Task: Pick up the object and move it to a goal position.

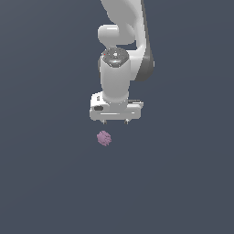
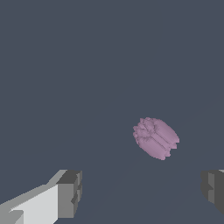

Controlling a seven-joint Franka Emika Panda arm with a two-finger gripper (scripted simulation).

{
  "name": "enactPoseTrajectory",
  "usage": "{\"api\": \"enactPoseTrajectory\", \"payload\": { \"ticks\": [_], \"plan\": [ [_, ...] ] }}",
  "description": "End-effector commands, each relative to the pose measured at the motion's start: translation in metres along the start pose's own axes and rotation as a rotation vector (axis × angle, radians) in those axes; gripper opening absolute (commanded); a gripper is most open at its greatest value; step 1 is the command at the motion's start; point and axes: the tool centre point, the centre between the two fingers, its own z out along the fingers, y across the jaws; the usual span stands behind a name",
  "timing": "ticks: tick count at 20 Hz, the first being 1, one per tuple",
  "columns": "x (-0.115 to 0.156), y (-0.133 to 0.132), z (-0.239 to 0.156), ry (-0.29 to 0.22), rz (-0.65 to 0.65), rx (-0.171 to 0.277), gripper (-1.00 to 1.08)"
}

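The object, a small bumpy pale purple-pink berry-like cluster (image 1: 104,138), lies on the dark grey floor. In the exterior view it sits just below the white gripper (image 1: 115,122) and slightly toward the exterior view's left of its middle. The gripper points down, its jaws wide apart and empty, with only short fingertips (image 1: 104,122) showing under the hand. In the wrist view the berry (image 2: 155,138) lies ahead of the two dark finger pads (image 2: 70,194), apart from them and not between them. The gripper (image 2: 141,191) touches nothing.
A plain dark grey floor (image 1: 183,183) fills both views. The white arm (image 1: 119,41) rises above the gripper at the top of the exterior view. No other objects, containers or goal marker show.
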Motion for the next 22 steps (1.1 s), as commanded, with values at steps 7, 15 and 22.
{"api": "enactPoseTrajectory", "payload": {
  "ticks": [7, 15, 22],
  "plan": [
    [0.001, 0.010, 0.014, 0.000, -0.127, -0.003, 1.00],
    [0.001, 0.024, 0.034, 0.001, -0.315, -0.005, 1.00],
    [0.001, 0.037, 0.052, 0.002, -0.485, -0.005, 1.00]
  ]
}}
